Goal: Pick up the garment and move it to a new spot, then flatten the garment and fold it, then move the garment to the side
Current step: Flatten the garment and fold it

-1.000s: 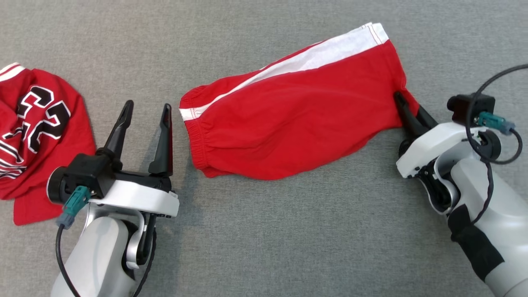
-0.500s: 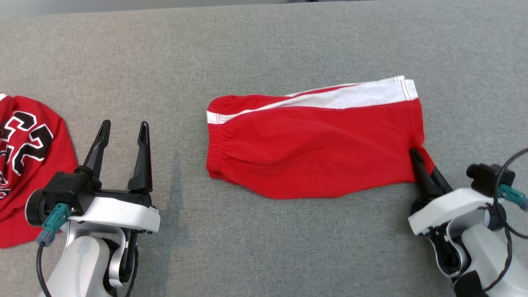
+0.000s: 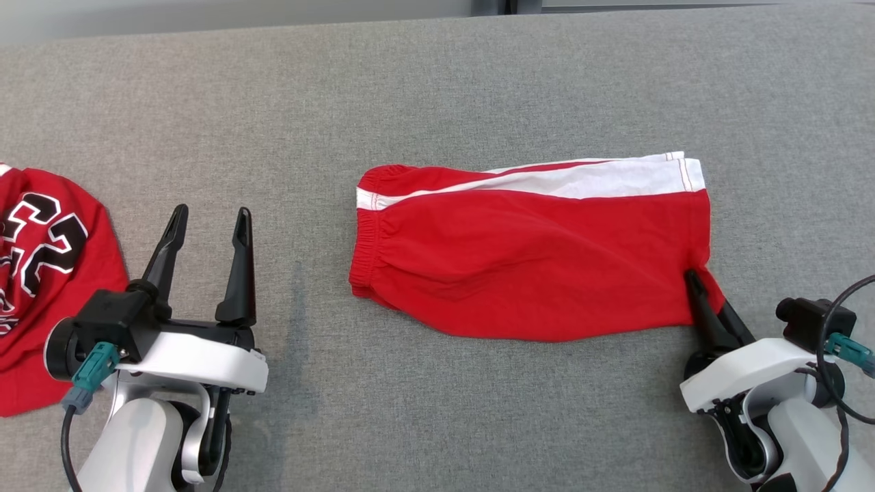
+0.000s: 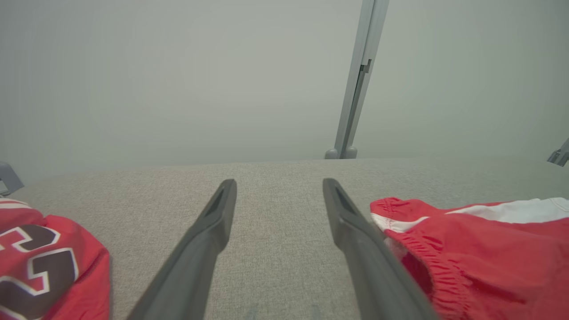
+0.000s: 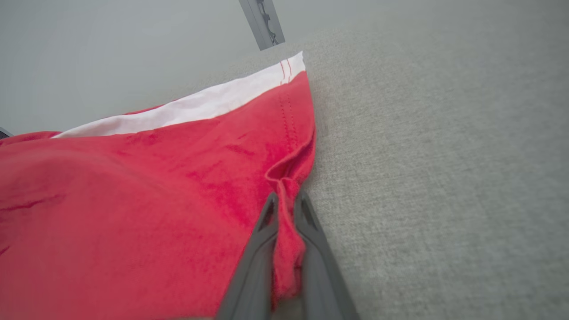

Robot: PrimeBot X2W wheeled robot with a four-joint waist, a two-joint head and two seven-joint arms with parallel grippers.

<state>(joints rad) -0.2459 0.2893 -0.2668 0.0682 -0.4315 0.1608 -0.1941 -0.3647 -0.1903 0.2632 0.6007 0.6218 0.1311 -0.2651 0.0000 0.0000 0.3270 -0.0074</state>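
The garment (image 3: pixel 533 260) is a pair of red shorts with a white side stripe, lying folded and nearly flat at the middle of the grey table (image 3: pixel 437 89), waistband to the left. My right gripper (image 3: pixel 697 283) is shut on its near right corner, and the right wrist view shows the cloth (image 5: pixel 133 200) bunched between the jaws of the right gripper (image 5: pixel 286 198). My left gripper (image 3: pixel 212 212) stands open and empty, left of the waistband and apart from it. In the left wrist view the left gripper (image 4: pixel 279 184) frames bare table, with the garment (image 4: pixel 489 249) to its right.
A red jersey (image 3: pixel 41 273) with black numerals lies crumpled at the table's left edge, close behind my left wrist, and the jersey (image 4: pixel 40 266) sits at that wrist view's lower left. The table's far edge runs along the top, with a grey post (image 4: pixel 355 89) behind it.
The head camera has tilted, so the whole picture shifted. The right gripper, still shut on the corner, has drawn that end nearer, swinging the shorts from slanted to level. The left gripper stays open.
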